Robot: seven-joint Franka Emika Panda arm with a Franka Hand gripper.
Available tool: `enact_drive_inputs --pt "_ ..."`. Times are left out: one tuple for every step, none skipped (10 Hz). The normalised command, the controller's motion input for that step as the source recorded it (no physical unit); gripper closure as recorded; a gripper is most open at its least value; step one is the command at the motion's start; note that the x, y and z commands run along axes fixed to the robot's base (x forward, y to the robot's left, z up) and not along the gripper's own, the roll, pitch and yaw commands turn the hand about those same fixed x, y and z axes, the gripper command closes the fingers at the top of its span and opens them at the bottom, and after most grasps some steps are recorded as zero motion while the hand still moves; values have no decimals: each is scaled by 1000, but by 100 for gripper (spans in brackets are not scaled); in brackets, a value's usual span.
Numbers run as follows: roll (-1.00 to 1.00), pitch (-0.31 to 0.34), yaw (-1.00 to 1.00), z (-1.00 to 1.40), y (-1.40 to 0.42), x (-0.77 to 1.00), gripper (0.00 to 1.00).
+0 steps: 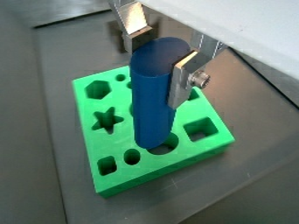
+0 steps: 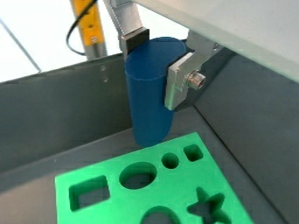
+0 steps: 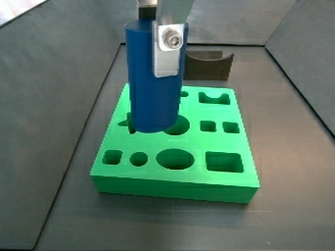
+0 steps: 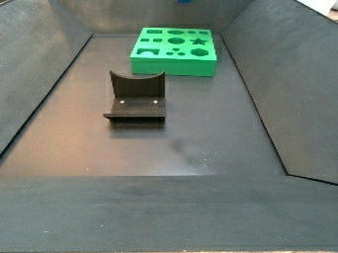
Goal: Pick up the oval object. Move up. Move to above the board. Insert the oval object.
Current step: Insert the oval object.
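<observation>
My end effector [image 1: 166,52] shows silver finger plates with dark pads, gripping the plain deep blue oval object [image 1: 155,92]. The board [image 1: 208,150] beneath is bright green, its cut-outs darker. The fixture [image 4: 134,99] is dark grey, perhaps black. The floor [image 4: 172,148] is dull grey, without pattern.

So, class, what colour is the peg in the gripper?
Blue peg, gripper shut on it; clearest in a side view.
</observation>
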Motion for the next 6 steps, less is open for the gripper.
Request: enact_drive_inputs --pt "-16 0 -889 -140 -57 154 100" --pt "-14 0 -869 -163 -23 183 100" --pt "-13 0 -866 -171 0 203 100" --pt "-24 0 -829 -169 0 257 100" --pt "-41 0 -840 -134 0 249 100" --pt "-49 -7 -823 -134 0 263 100"
